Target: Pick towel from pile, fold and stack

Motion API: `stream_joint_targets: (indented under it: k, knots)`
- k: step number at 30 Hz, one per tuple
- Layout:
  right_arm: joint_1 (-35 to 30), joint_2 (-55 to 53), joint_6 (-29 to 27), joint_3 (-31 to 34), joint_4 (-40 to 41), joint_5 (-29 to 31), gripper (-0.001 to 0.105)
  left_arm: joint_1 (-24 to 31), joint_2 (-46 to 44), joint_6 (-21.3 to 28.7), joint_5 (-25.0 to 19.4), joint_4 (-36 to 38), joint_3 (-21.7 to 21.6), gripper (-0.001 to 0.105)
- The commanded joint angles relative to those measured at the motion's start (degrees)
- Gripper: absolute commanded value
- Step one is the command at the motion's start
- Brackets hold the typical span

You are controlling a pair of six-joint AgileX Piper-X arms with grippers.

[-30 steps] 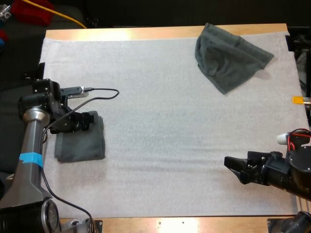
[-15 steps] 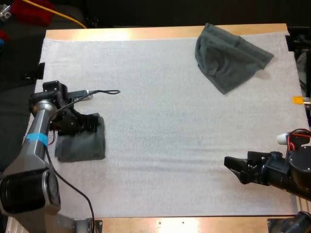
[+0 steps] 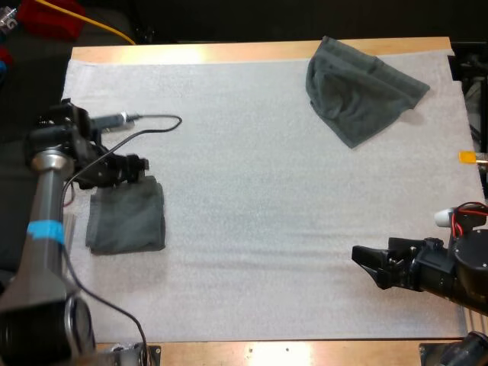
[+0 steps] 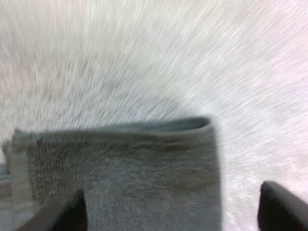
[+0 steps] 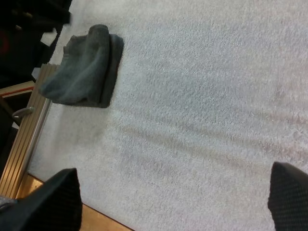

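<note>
Left pincer (image 3: 131,168): fingers (image 4: 67,216) apart, gripping nothing. The folded towel (image 3: 126,222) lies flat on the white mat (image 3: 252,198) just beneath its tips and to their near side, and the towel's folded edge runs across the gap between them. Right pincer (image 3: 364,261): spread wide, empty, high over bare mat, with the folded towel well apart ahead of it. Crumpled towel (image 3: 357,88) lies far beyond the right pincer, at the far edge of the desk (image 3: 229,52).
</note>
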Motion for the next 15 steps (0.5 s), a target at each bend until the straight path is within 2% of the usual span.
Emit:
stream_joint_targets:
  k: [1, 7, 15]
  knots:
    - [0.03, -0.17, -0.48, -0.59, 0.08, 0.35, 0.077, -0.06, -2.63, -0.5, 1.9, 0.8, -0.58, 0.07]
    - [0.03, -0.17, -0.68, -0.59, 0.08, 0.38, 0.077, -0.23, -12.86, -2.08, 7.38, 1.5, -0.62, 0.07]
    - [0.03, -0.17, -4.1, -0.59, -0.85, 3.02, 0.077, -0.23, -26.11, -2.07, 7.68, 5.74, -0.62, 0.07]
